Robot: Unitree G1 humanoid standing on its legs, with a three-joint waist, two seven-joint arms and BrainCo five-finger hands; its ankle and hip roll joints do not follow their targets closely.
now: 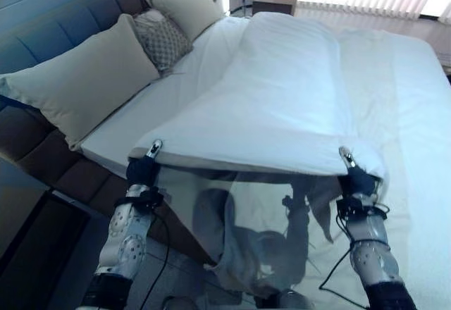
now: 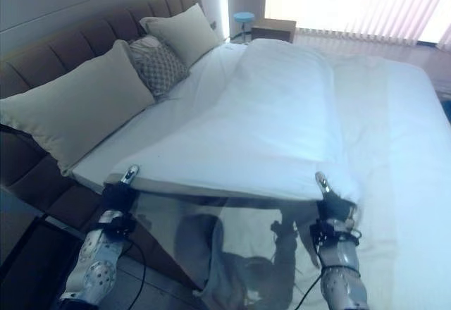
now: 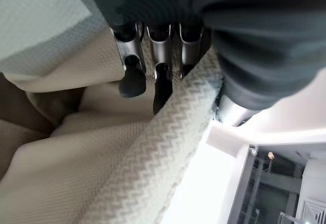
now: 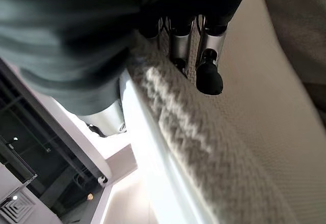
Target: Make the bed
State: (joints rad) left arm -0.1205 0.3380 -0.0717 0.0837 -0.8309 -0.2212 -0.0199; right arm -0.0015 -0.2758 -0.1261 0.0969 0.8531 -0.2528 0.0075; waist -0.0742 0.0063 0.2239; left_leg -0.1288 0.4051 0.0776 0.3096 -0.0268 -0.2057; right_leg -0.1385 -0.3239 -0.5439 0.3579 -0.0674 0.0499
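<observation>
The duvet (image 1: 282, 106) edge is grasped by both hands (image 1: 144, 165) (image 1: 356, 176), fingers clenched; it should be pulled evenly toward the pillows (image 1: 84, 77).

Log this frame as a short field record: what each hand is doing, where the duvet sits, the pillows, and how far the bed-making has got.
left hand: shut on the duvet's near edge, lifted off the mattress
right hand: shut on the same edge, further along it
duvet: white, spread over the middle of the bed, near edge raised between the hands
pillows: three against the headboard, the middle one patterned
mattress: white sheet bare on the pillow side
stage: duvet held, not yet pulled up to the pillows
</observation>
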